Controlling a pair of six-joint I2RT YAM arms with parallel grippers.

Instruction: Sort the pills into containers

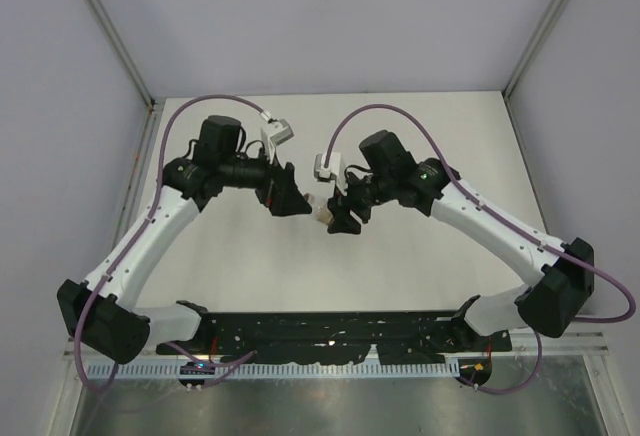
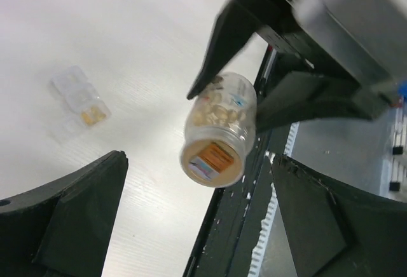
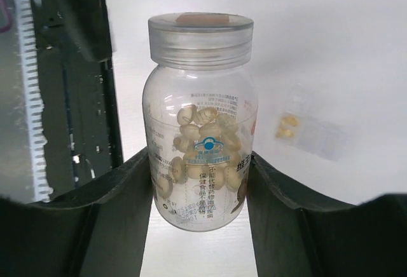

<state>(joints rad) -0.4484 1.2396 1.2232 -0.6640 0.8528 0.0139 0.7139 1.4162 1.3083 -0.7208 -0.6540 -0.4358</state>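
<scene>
We see the right gripper (image 3: 198, 178) closed on a clear bottle (image 3: 200, 99), its two fingers pressing the lower sides. The bottle is lifted off the white table (image 2: 127, 29), and its clear lid (image 3: 200, 39) is screwed on. Pale pills (image 3: 203, 140) fill its lower part behind the printed label.

A small clear pill box (image 3: 311, 132) lies flat on the table. Taking the pill box as our mark, the bottle hangs near it but apart from it, nearer the arms' bases. A few yellowish pills (image 3: 287, 126) sit in one compartment of the pill box; we cannot tell what the others hold.

The left gripper (image 2: 197, 169) stands wide with nothing between its fingers (image 2: 82, 213). It faces the bottle's lid and also stays clear of the pill box.
</scene>
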